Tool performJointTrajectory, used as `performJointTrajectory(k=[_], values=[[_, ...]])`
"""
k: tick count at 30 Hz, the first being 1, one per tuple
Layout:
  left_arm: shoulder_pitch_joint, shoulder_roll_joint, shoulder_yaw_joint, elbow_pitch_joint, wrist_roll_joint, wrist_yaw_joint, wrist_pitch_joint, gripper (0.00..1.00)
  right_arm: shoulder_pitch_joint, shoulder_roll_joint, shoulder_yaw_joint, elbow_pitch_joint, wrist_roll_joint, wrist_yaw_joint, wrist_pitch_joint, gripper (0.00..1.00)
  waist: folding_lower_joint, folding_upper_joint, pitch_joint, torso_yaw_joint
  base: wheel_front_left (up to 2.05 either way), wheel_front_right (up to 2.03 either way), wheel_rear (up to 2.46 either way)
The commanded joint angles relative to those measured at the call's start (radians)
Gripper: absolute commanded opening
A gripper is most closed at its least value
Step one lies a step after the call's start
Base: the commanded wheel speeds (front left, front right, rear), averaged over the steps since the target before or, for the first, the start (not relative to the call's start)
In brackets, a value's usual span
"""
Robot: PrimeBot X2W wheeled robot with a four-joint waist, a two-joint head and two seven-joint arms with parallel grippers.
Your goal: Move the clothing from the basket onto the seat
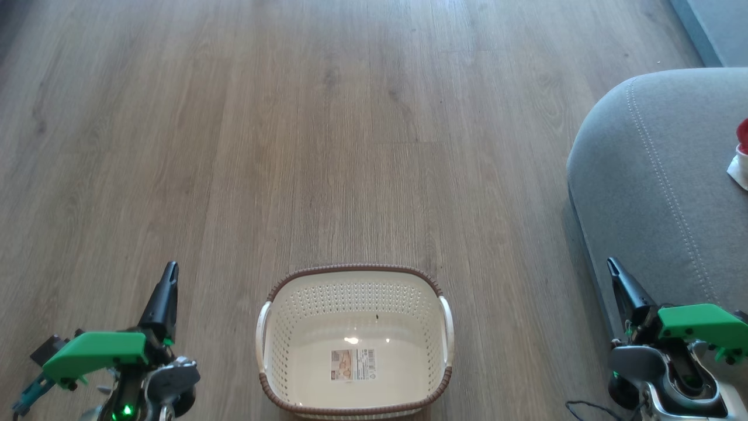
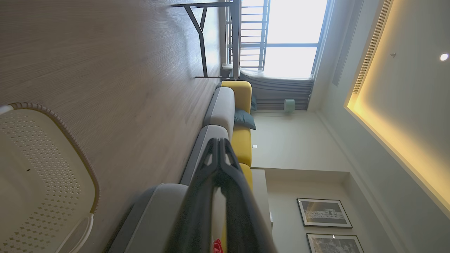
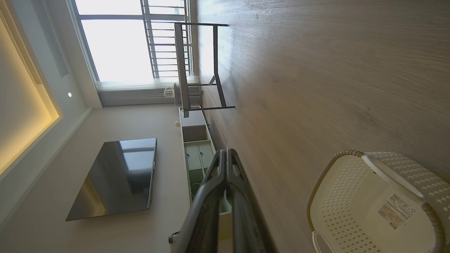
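The basket (image 1: 350,268) sits empty on the floor (image 1: 350,117) near me; the clothing (image 1: 742,137) lies on the seat (image 1: 654,175), far right. Left gripper (image 1: 170,270) and right gripper (image 1: 612,264): jaws clenched on nothing. My worry: the right one, just beside the seat, could bump it if I swing.

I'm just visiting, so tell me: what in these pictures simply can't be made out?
Head view: the clothing on the seat is cut off by the right edge, so its number of pieces is unknown.
Head view: the print on the label inside the basket is too small to read.
Left wrist view: a red scrap is mostly hidden behind the left gripper.
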Motion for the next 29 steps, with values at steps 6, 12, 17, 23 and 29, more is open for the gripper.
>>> performJointTrajectory(k=[6, 12, 17, 23, 29], values=[[-0.058, 0.009, 0.036, -0.035, -0.005, -0.007, 0.007, 0.0, -0.014, -0.006, 0.016, -0.041, 0.004, 0.007, 0.008, 0.0, 0.0, 0.0, 0.0, 0.0, 0.0, 0.0, 0.0], [-0.058, 0.009, 0.036, -0.035, -0.005, -0.007, 0.007, 0.0, -0.014, -0.006, 0.016, -0.041, 0.004, 0.007, 0.008, 0.0, 0.0, 0.0, 0.0, 0.0, 0.0, 0.0, 0.0], [-0.058, 0.009, 0.036, -0.035, -0.005, -0.007, 0.007, 0.0, -0.014, -0.006, 0.016, -0.041, 0.004, 0.007, 0.008, 0.0, 0.0, 0.0, 0.0, 0.0, 0.0, 0.0, 0.0], [-0.058, 0.009, 0.036, -0.035, -0.005, -0.007, 0.007, 0.0, -0.014, -0.006, 0.016, -0.041, 0.004, 0.007, 0.008, 0.0, 0.0, 0.0, 0.0, 0.0, 0.0, 0.0, 0.0], [-0.058, 0.009, 0.036, -0.035, -0.005, -0.007, 0.007, 0.0, -0.014, -0.006, 0.016, -0.041, 0.004, 0.007, 0.008, 0.0, 0.0, 0.0, 0.0, 0.0, 0.0, 0.0, 0.0]])
